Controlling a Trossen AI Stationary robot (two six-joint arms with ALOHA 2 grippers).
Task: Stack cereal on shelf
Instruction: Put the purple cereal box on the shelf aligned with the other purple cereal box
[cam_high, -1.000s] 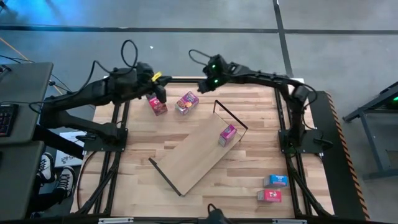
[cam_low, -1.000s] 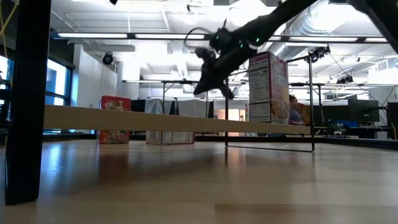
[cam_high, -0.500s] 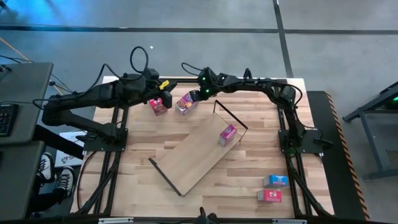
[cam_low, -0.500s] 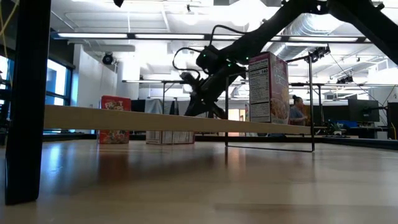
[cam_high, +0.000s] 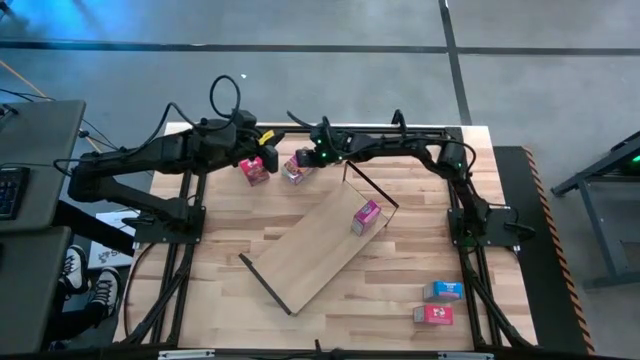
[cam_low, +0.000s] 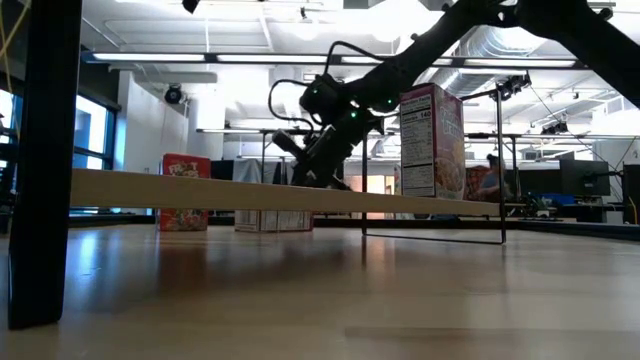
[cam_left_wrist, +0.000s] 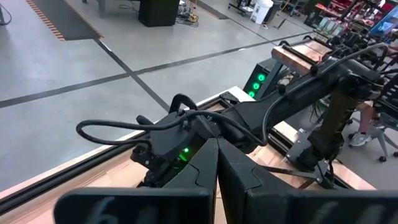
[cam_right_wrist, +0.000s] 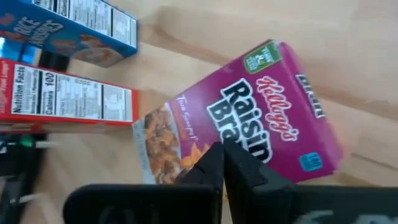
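The shelf (cam_high: 318, 245) is a long light-wood board with black wire ends, lying slantwise mid-table. A magenta box (cam_high: 366, 216) stands on its far right end. A magenta Raisin Bran box (cam_right_wrist: 249, 112) lies flat at the far edge, with a red box (cam_right_wrist: 68, 96) beside it. My right gripper (cam_right_wrist: 222, 148) is shut, just over the magenta box (cam_high: 297, 166). My left gripper (cam_left_wrist: 216, 144) is shut and empty, high above a red box (cam_high: 254, 170). My right gripper's shut fingers (cam_right_wrist: 239, 171) point down at the front face of the flat Raisin Bran box (cam_right_wrist: 214, 134). I cannot tell whether they touch it. My left gripper touches nothing that shows.
A blue box (cam_high: 443, 290) and a red box (cam_high: 433, 314) lie at the near right of the table. The two arms' grippers are at the far edge (cam_high: 285, 150), the left one well above the right. Bare tabletop (cam_high: 220, 230) lies left of the shelf.
My right gripper has gone along the far edge toward the table's left and come down over the magenta box there. My left gripper has shifted a little toward the right, high above the red box. The boxes have kept their places.
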